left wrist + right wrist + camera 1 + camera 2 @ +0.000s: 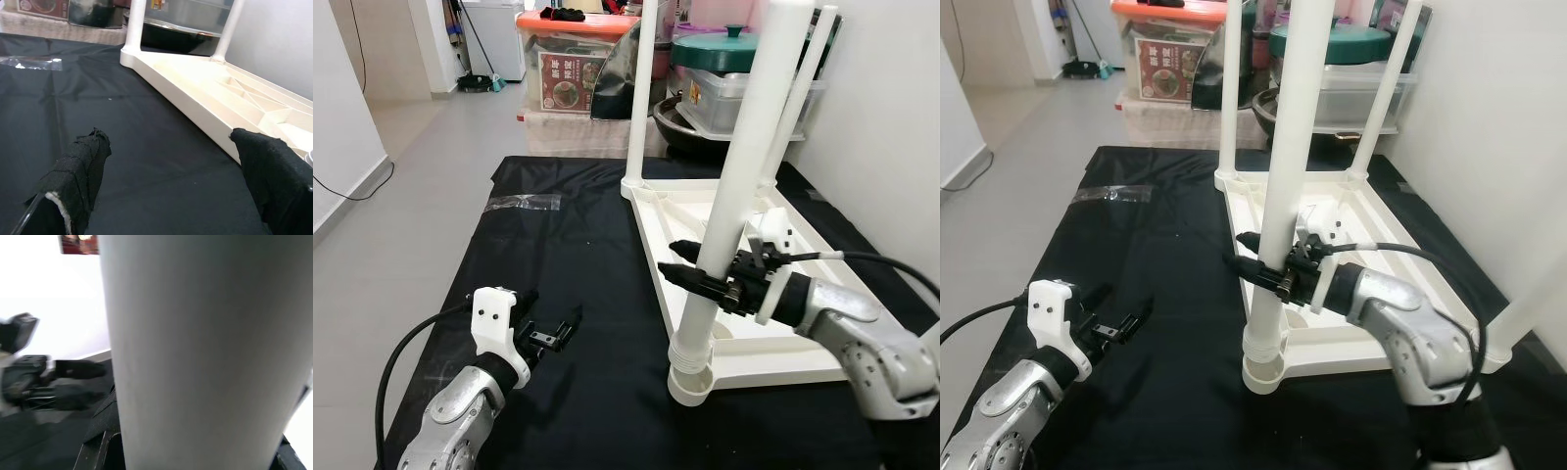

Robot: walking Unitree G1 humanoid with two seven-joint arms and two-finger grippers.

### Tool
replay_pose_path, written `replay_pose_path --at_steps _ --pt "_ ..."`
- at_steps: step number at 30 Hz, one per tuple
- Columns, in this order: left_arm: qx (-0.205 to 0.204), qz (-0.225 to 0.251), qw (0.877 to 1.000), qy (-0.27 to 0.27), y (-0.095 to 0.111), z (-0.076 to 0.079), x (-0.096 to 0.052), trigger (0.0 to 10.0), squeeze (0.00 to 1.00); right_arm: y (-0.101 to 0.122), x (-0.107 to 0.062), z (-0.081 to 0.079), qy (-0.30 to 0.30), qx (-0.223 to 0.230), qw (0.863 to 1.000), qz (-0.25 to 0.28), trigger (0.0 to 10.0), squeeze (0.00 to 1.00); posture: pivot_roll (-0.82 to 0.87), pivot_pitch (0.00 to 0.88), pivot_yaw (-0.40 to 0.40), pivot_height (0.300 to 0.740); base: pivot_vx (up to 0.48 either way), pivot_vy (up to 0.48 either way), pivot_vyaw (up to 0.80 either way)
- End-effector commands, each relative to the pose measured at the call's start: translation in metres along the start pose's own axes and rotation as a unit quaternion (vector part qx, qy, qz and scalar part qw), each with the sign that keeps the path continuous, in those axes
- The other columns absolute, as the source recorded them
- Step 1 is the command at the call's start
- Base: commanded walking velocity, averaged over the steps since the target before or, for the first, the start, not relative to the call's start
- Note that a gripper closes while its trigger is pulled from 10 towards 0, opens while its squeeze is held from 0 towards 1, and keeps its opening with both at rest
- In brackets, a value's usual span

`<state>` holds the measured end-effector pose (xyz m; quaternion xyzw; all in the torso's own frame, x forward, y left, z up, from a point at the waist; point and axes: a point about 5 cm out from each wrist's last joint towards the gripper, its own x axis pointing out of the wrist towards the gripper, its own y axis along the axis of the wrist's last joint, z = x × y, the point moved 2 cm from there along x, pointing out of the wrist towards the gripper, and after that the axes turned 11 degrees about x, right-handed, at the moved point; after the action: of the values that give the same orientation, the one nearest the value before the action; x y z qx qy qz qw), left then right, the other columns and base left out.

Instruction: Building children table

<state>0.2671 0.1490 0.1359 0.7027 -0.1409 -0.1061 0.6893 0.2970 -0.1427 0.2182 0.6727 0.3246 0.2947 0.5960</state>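
A white children's table top (677,210) lies upside down on a black cloth (578,264). Four white legs stand up from it: the near leg (745,157) in its corner socket, two far legs (639,98) and a right leg (799,108). My right gripper (693,272) is shut around the near leg low down, and that leg (195,347) looms close in the right wrist view. Left of the table, my left gripper (554,334) hovers open just over the cloth, its padded fingers (73,176) wide apart with nothing between them.
Plastic storage boxes with an orange lid (570,57) and a teal-lidded pot (724,44) stand behind the cloth. A clear plastic bag (522,203) lies on the cloth's far left. A white wall runs along the right, and grey floor (401,215) lies to the left.
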Motion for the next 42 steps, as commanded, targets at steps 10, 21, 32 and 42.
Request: replay_pose_path --at_steps 10,21,32,42 --pt "0.002 -0.010 1.000 0.008 -0.003 -0.005 -0.007 10.0 0.00 -0.019 -0.037 0.018 -0.220 -0.006 0.975 -0.019 10.0 0.00 0.00 0.000 -0.094 0.740 0.000 0.000 0.00" --pt "-0.004 -0.012 1.000 -0.012 -0.004 0.001 0.001 10.0 0.00 0.004 -0.043 0.000 -0.247 0.036 0.966 0.065 10.0 0.00 -0.03 0.000 -0.060 0.740 0.000 0.000 0.00" --pt "-0.006 -0.007 1.000 -0.002 -0.002 0.001 -0.001 10.0 0.00 0.045 -0.025 0.017 -0.264 0.052 0.951 0.154 10.0 0.00 0.00 0.000 -0.082 0.740 0.000 0.000 0.00" --pt "-0.010 -0.004 1.000 -0.004 -0.001 0.004 0.002 10.0 0.00 0.066 -0.019 0.018 -0.249 0.043 0.949 0.187 10.0 0.00 0.00 0.000 -0.079 0.740 -0.073 0.000 0.00"
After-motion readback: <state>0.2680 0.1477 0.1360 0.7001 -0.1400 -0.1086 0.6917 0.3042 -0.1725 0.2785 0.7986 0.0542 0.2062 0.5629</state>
